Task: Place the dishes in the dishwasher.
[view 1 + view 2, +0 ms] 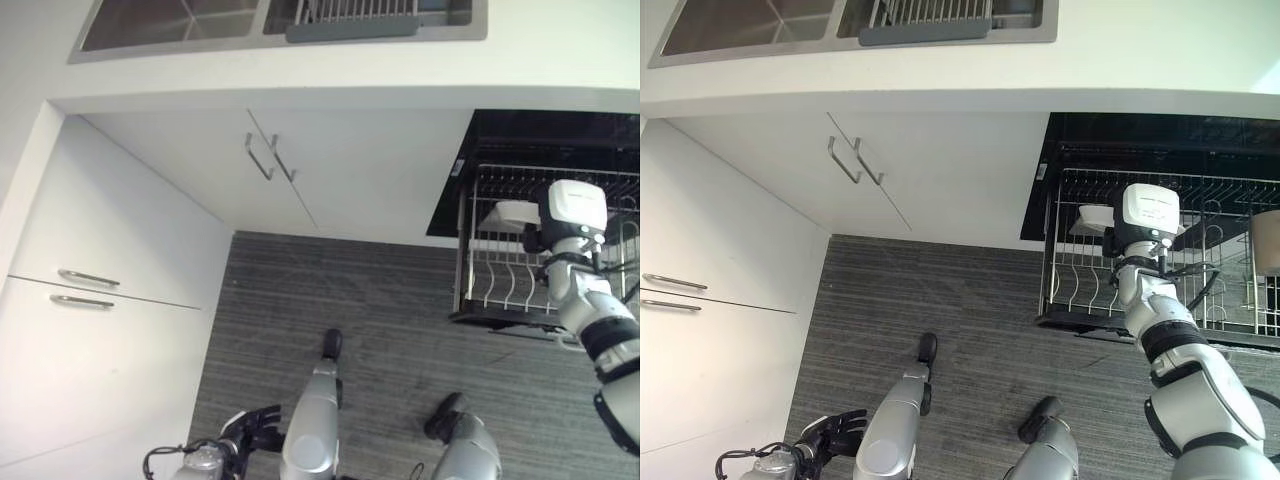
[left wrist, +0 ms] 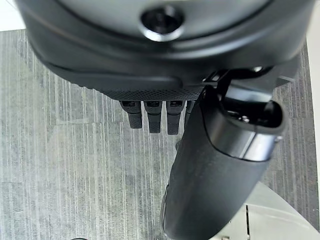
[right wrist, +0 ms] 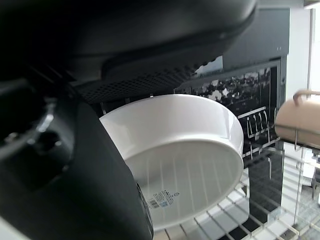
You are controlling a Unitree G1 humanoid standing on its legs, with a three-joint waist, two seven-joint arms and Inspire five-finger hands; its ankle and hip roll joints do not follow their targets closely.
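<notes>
Right hand (image 3: pixel 90 165): gripping a white bowl (image 3: pixel 185 160) over the dishwasher rack (image 1: pixel 1080 285).
Left hand (image 2: pixel 200 165): hanging low, fingers relaxed, holding nothing.

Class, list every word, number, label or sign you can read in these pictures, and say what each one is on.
None can be read.
Sticker on the underside of the white bowl in the right hand: print too small and blurred to read.
Small tag on the dishwasher edge: too small to read.
</notes>
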